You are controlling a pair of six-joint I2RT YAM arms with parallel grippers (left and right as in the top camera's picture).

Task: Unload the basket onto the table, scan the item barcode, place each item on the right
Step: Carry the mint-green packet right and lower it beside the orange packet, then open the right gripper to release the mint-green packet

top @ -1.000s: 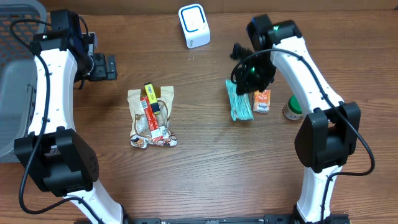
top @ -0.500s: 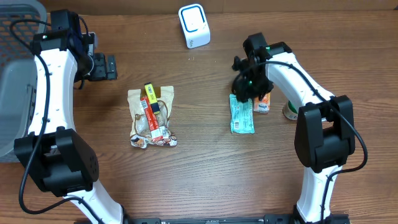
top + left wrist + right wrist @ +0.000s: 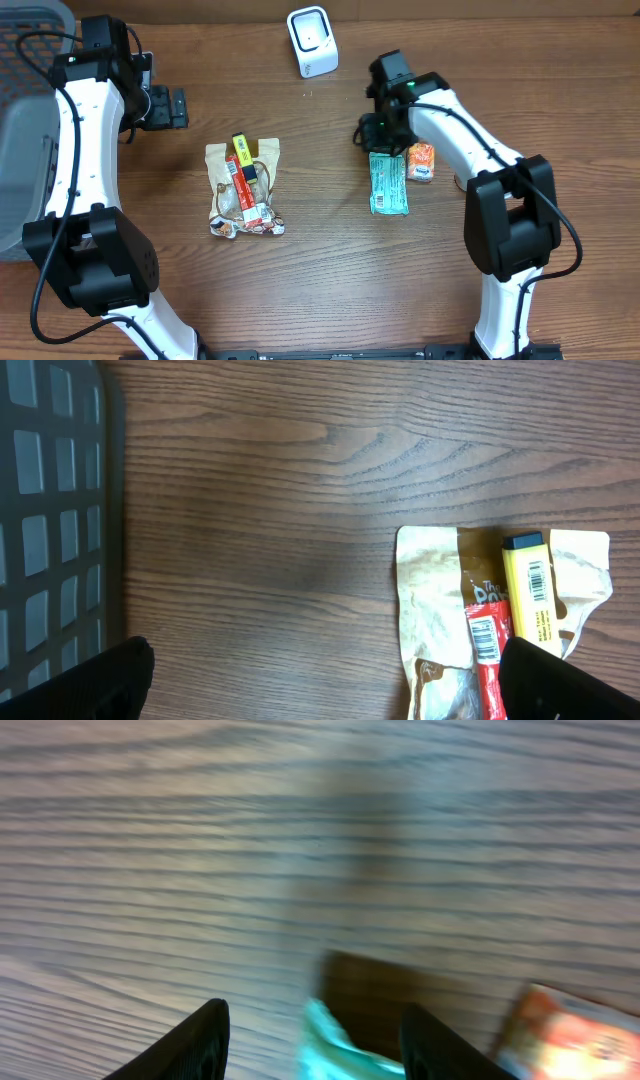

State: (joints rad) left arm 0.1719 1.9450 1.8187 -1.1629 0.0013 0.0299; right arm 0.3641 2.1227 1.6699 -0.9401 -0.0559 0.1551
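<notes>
Right fingers (image 3: 207,1042) hung parted and empty over the flat teal packet (image 3: 388,184) on the worktop (image 3: 330,265) (left fingers (image 3: 108,676) wide, empty); scanning looked undone.

A brown wood-grain table (image 3: 320,300) spans the view, evenly lit

Teal packet (image 3: 338,1042) blurred, edge-cropped

Your teal packet (image 3: 388,183) lies flat on the worktop (image 3: 330,280), long side running front to back. Your white scanner (image 3: 312,41) with its blue ring stands well apart, near the far edge.
</notes>
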